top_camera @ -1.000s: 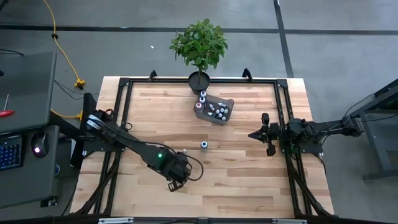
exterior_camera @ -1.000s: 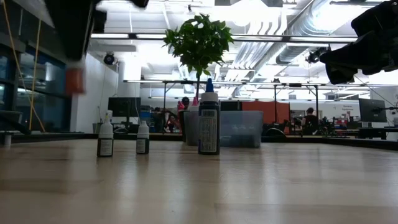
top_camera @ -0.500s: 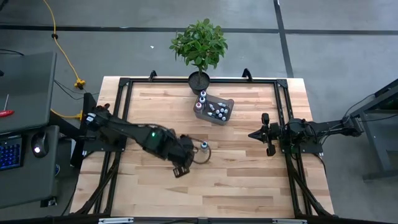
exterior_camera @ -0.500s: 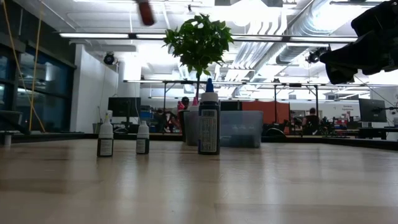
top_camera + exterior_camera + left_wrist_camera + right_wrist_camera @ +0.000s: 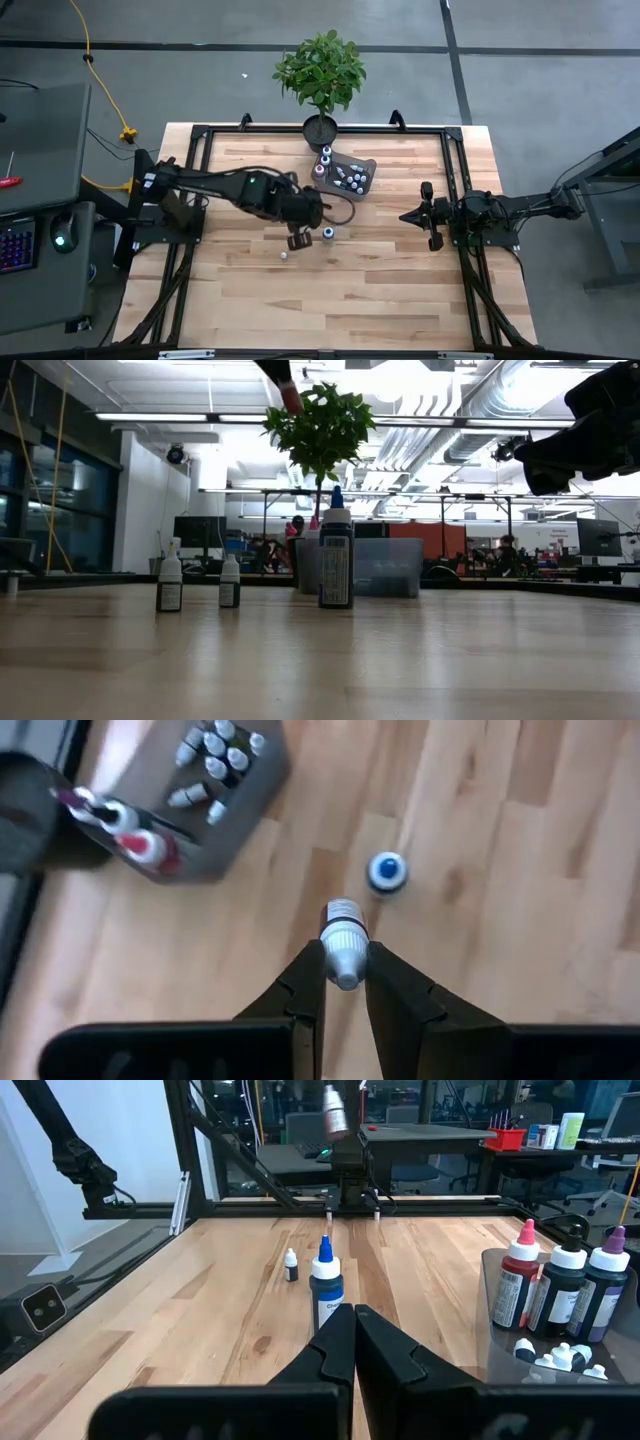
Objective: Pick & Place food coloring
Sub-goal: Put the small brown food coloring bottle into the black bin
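1. Overhead, a wooden surface [image 5: 380, 280] inside a black frame, with a potted plant [image 5: 320, 75] at its far edge.
2. Just in front of the plant, a clear bin [image 5: 348, 177] holding several tiny food coloring bottles [image 5: 212, 750] lying loose, plus three taller ones [image 5: 560, 1292] with red, black and purple caps standing upright at one end.
3. Near the middle of the surface, a blue-capped bottle [image 5: 328, 233] standing upright alone, apart from the bin.
4. Nearer the front edge, a small whitish-capped bottle [image 5: 283, 255] standing on the wood; from table height, two such small bottles [image 5: 171, 582] side by side to the left of the blue-capped one.
5. Nothing between the blue-capped bottle and the bin except bare wood.
6. Above the middle of the surface, just beside the blue-capped bottle, the left gripper [image 5: 345, 982] raised clear of the wood.
7. Its fingers [image 5: 305, 990] narrow, pinched on a small whitish-capped bottle [image 5: 343, 942] at the cap end, body pointing away past the tips.
8. Below that held bottle, in the left wrist view, the blue cap and the bin, both apart from the fingers.
9. At the right side of the surface, the right gripper [image 5: 354, 1342] waiting, fingers pressed together, holding nothing, pointed toward the blue-capped bottle.
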`<state>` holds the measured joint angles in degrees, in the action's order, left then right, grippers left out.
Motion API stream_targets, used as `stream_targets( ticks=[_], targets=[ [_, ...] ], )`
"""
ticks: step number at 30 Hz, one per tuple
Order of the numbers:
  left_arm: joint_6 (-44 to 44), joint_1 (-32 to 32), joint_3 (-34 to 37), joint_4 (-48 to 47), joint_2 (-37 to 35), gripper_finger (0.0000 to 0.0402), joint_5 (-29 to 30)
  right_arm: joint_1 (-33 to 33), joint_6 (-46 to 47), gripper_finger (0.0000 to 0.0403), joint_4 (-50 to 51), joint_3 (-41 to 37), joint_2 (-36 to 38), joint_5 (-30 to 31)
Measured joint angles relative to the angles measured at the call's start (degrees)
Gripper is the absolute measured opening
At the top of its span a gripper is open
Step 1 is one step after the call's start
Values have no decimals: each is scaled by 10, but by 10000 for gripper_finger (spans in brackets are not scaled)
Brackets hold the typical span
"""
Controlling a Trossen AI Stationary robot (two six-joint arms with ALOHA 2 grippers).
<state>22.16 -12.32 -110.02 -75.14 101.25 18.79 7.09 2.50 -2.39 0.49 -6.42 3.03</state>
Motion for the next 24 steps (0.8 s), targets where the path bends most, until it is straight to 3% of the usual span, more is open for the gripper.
stream_targets(
  ticks=[12, 24],
  targets=[
    [-213, 73, 0, 19, 0, 48, 32, 0, 0, 3, 0, 0, 0, 0],
    [-405, 168, 0, 143, 49, 48, 29, 0, 0, 3, 0, 0, 0, 0]
  ],
)
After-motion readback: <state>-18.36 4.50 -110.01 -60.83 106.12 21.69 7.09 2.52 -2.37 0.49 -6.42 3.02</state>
